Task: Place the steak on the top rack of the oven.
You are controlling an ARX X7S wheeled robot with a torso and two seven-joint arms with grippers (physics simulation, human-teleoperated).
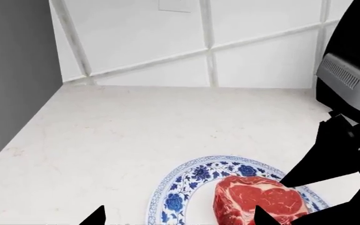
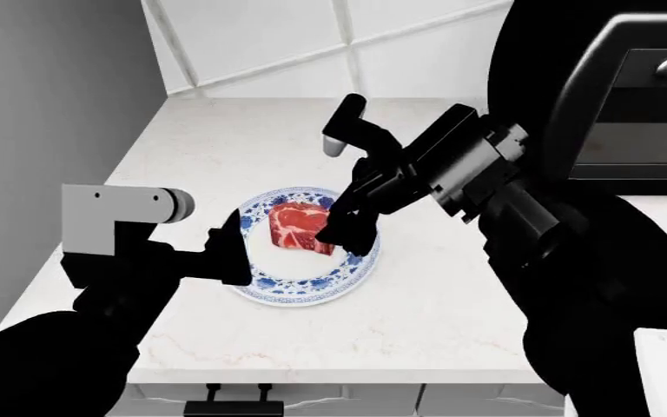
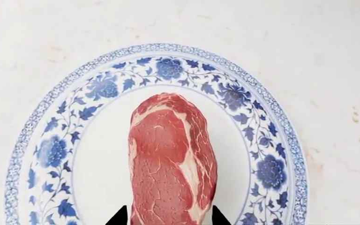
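Note:
The steak [image 3: 170, 159], red with white fat, lies on the blue-and-white plate [image 3: 264, 164] on a pale marble counter. My right gripper [image 3: 169, 218] reaches down over it, a fingertip pressed against each long side. In the head view the right gripper [image 2: 340, 233] covers the right end of the steak [image 2: 293, 224]. My left gripper [image 2: 232, 252] is open and empty at the left rim of the plate [image 2: 299, 291]. In the left wrist view its gripper [image 1: 180, 218] is spread wide, with the steak [image 1: 258, 199] near one fingertip. The oven's top rack is out of view.
A small black countertop oven [image 2: 646, 104] with a silver handle stands at the back right; it also shows in the left wrist view [image 1: 348, 79]. A white tiled wall [image 2: 275, 43] runs behind the counter. A grey wall [image 2: 44, 104] bounds the left. The counter's front edge [image 2: 346, 382] is near me.

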